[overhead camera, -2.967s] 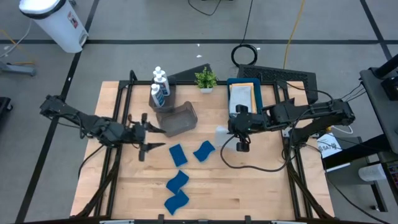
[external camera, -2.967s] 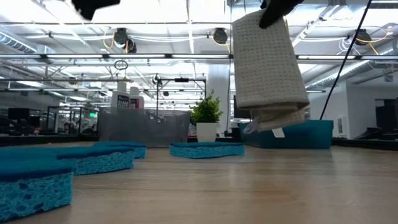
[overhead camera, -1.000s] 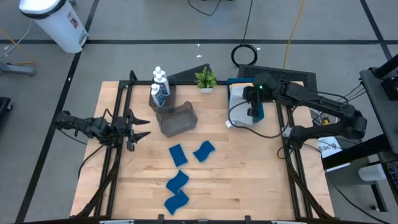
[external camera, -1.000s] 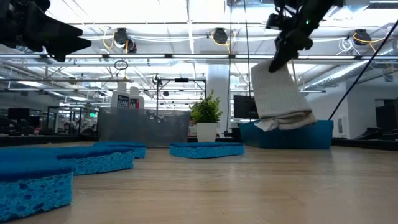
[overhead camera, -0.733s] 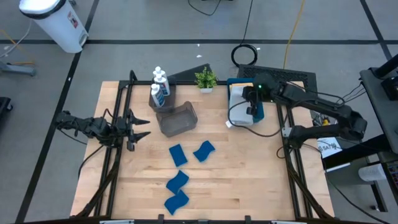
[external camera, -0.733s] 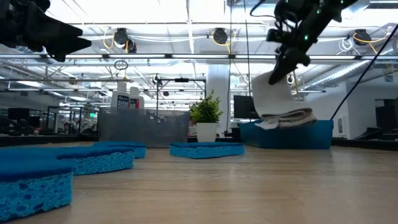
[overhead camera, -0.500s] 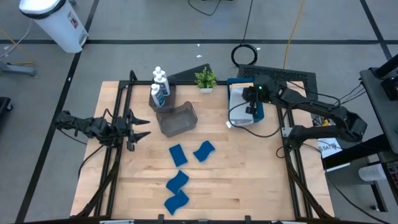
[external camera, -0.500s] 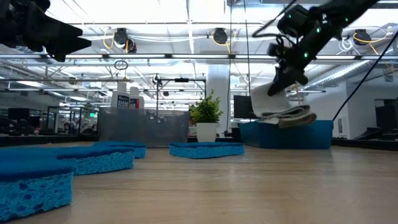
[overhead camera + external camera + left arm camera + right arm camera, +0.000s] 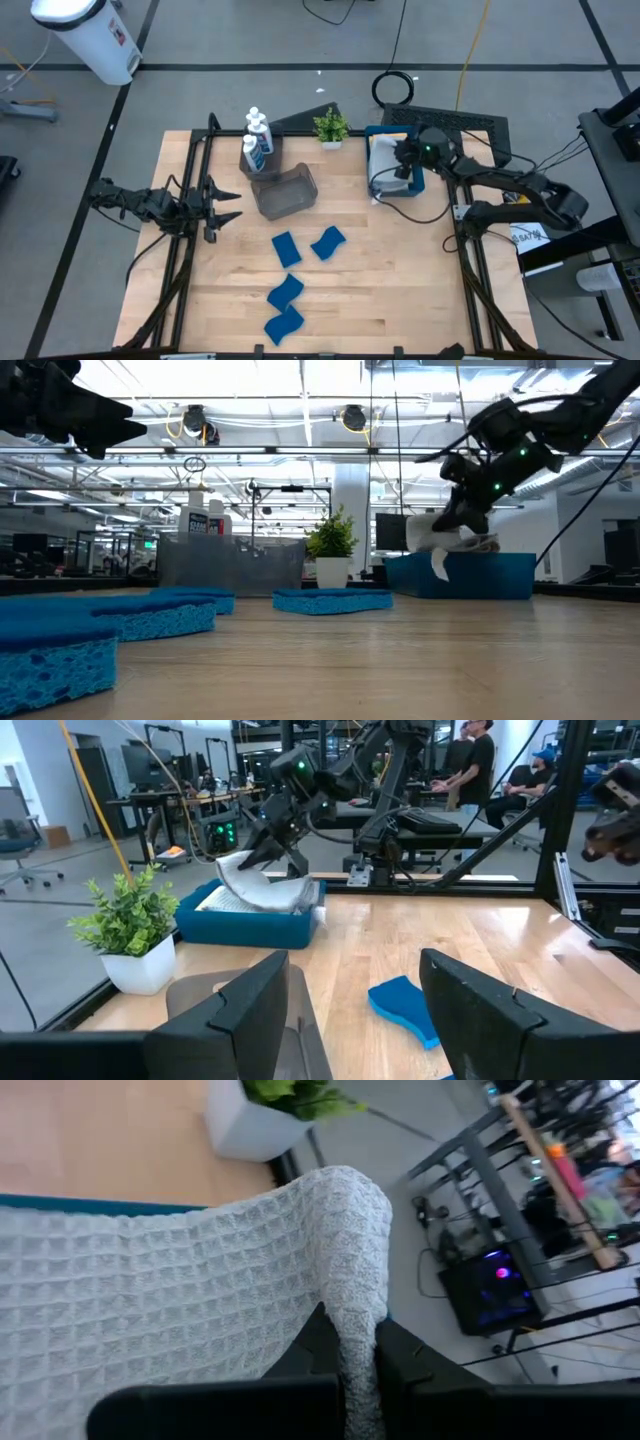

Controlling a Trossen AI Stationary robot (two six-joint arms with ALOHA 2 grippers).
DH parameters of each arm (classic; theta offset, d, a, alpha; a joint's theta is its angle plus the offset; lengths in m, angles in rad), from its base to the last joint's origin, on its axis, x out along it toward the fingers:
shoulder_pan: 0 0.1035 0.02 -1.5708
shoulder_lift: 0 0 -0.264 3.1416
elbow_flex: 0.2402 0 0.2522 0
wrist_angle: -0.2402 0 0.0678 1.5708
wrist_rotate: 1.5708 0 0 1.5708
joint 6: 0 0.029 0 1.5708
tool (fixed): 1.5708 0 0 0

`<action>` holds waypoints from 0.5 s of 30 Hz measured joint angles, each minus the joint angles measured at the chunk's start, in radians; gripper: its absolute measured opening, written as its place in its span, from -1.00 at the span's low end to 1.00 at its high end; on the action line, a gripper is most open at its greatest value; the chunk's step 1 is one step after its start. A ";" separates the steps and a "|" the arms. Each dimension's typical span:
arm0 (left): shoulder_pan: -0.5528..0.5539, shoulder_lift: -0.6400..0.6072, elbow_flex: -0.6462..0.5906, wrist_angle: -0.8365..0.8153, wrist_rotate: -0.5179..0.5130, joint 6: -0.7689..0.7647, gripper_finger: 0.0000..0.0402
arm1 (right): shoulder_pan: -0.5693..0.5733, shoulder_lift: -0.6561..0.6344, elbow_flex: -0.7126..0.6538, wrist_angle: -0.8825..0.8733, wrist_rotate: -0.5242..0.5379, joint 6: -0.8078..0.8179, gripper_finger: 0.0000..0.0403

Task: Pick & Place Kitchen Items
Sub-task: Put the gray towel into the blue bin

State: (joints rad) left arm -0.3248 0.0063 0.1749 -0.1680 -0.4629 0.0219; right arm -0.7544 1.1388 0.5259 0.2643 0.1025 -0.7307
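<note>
My right gripper (image 9: 452, 518) hangs low over the blue tray (image 9: 419, 183) at the table's far right, shut on a pale grey waffle cloth (image 9: 170, 1310). Most of the cloth (image 9: 438, 540) lies heaped in the tray (image 9: 480, 575). My left gripper (image 9: 224, 208) hovers open at the table's left edge, with nothing between its fingers (image 9: 255, 1010). Several blue sponges (image 9: 286, 249) lie flat on the table's middle and near part. White bottles (image 9: 257, 137) stand at the far left. My right gripper pinches a raised fold of the cloth (image 9: 357, 1342) between its two fingers (image 9: 312, 1348). It comes at the cloth from above, slanting down from the table's right side. That fold is held up, while the rest of the cloth rests slack in the tray.
A clear plastic bin (image 9: 285, 190) stands upright beside the bottles. A small potted plant (image 9: 331, 127) stands at the far edge, left of the tray. Black frame rails run along the table's left and right sides. Bare wood lies between the sponges and the tray.
My right gripper has gone down toward the tray and tipped, staying shut on the cloth. The cloth, which hung full length below the fingers, has sunk and folded up on itself in the tray.
</note>
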 joint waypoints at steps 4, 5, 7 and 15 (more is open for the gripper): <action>0.000 0.000 0.000 0.000 0.000 0.000 0.15 | -0.013 0.047 -0.021 0.080 -0.002 0.000 -0.99; 0.000 0.000 0.000 0.000 0.000 0.000 0.15 | -0.013 0.061 -0.021 0.090 -0.001 0.000 -0.99; 0.000 0.000 0.000 0.000 0.000 0.000 0.14 | -0.013 0.093 -0.021 0.112 -0.001 0.001 -0.99; 0.000 0.000 0.000 0.000 0.000 0.000 0.15 | -0.013 0.196 -0.021 0.170 0.006 0.004 -0.88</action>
State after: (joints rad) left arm -0.3250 0.0063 0.1753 -0.1680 -0.4625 0.0219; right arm -0.7673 1.3351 0.5045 0.4343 0.1087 -0.7264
